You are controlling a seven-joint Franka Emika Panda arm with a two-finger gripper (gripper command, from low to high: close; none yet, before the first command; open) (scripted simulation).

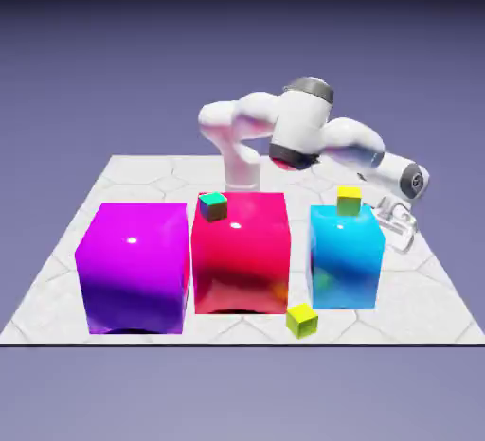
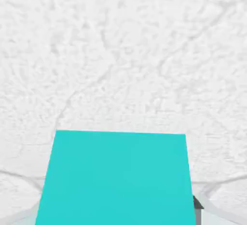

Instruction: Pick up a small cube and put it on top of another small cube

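The tool is clamped on the small turquoise cube, low over the counter; an off-centre grip may let it slip in lifting.

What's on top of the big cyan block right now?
A small yellow cube sits on the big cyan block, toward its back edge. The block's far side is hidden.

Rendered simulation — glossy blocks, plain violet backdrop
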